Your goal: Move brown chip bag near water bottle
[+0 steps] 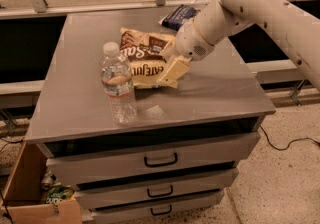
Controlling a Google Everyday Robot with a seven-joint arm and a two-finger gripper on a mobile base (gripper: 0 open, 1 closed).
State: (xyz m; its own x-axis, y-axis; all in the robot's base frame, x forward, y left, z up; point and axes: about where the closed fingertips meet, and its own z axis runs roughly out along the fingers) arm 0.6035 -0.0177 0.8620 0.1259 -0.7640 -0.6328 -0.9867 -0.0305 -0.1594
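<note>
Grey metal cabinet (pixel 225 93) w/ 3 drawers (pixel 160 160): its flat top runs under the jaws. White arm (pixel 260 3) comes in from upper right, ending at the gripper (pixel 169 74) approx. mid-top. Cardboard box (pixel 22 183) sits on the floor, far below & left of the jaws, by the cabinet's lower left corner, w/ some cans/packets inside. Brown chip bag (pixel 145 60) is at the jaws: they're opening at its right edge, one pale finger (pixel 176 69) across the yellow half, bag tilted up w/ lower edge on the top. Water bottle (pixel 118 85) stands upright left of the jaws, slightly nearer the front edge, just beside the bag; touching or not, can't tell. Dark blue snack bag (pixel 179 15) lies flat behind the jaws, near the back edge.
</note>
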